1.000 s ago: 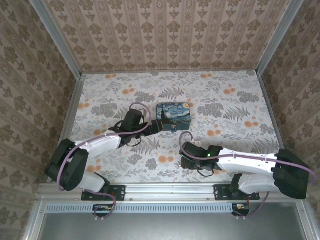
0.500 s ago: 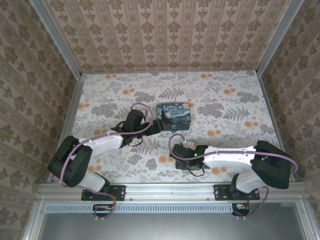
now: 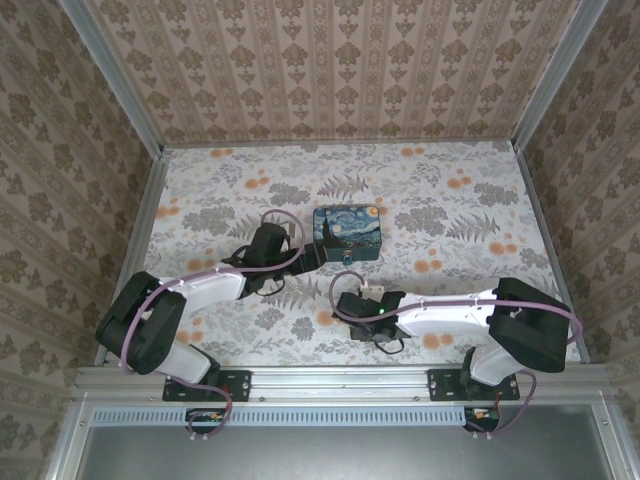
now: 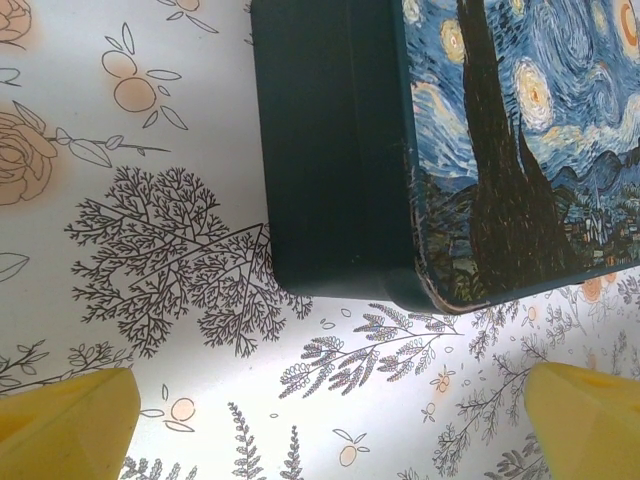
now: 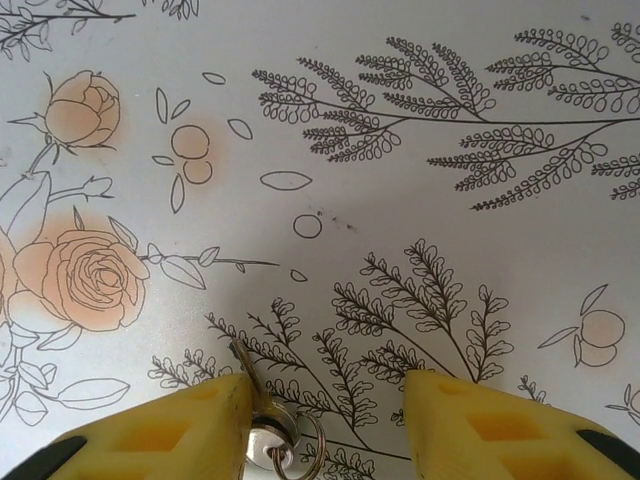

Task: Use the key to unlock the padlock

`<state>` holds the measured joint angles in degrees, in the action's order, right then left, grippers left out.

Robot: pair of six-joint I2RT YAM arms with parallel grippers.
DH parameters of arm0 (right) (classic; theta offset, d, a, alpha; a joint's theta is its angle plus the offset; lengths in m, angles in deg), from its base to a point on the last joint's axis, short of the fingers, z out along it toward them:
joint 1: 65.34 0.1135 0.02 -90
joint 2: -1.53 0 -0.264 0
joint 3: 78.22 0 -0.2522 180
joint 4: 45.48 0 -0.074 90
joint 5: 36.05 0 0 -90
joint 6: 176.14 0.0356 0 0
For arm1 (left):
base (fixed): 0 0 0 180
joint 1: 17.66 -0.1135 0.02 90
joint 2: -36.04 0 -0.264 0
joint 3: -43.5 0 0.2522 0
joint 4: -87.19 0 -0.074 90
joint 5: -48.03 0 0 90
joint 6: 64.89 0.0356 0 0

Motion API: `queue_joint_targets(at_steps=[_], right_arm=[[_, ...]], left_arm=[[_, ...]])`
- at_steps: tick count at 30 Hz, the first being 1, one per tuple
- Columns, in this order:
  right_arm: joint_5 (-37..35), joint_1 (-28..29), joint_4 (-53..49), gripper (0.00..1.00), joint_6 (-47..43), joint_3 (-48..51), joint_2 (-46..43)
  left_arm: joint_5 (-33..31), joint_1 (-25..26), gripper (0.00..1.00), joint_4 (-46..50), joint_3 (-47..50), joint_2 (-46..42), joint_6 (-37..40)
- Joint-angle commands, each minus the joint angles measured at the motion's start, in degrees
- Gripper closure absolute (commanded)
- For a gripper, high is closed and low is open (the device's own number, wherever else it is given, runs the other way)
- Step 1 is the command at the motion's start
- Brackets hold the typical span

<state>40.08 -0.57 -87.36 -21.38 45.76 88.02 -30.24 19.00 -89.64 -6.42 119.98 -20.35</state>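
Key [image 5: 262, 432] against inner edge of half-open right claw [image 5: 328, 392], unclamped

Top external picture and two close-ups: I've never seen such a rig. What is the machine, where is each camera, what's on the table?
Two robot arms are bolted at the near edge of a flower-print table. The top external camera looks down from above and behind them. The other pictures come from wrist cameras; the yellow wedges are each tool's own fingers. On the table stands a blue box with a night-sky print. The left tool hangs wide open beside it, holding nothing. The right tool is open over the table, a silvery key on its ring close against one finger; no grip shows.
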Motion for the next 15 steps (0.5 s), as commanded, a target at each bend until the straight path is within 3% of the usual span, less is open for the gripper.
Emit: queue_joint_targets(at_steps=[1, 9, 15], right_arm=[[3.0, 1.9, 2.1, 0.54, 3.4, -1.1, 3.3], [4.2, 3.0, 3.5, 0.62, 4.3, -1.2, 6.4], [5.1, 3.2, 7.0, 0.8, 5.4, 0.8, 5.3]], left_arm=[[0.6, -0.3, 0.0, -1.0, 0.9, -0.5, 0.4], [0.7, -0.5, 0.0, -1.1, 1.3, -0.6, 0.4], [0.8, -0.5, 0.0, -0.4, 0.8, -0.6, 0.5]])
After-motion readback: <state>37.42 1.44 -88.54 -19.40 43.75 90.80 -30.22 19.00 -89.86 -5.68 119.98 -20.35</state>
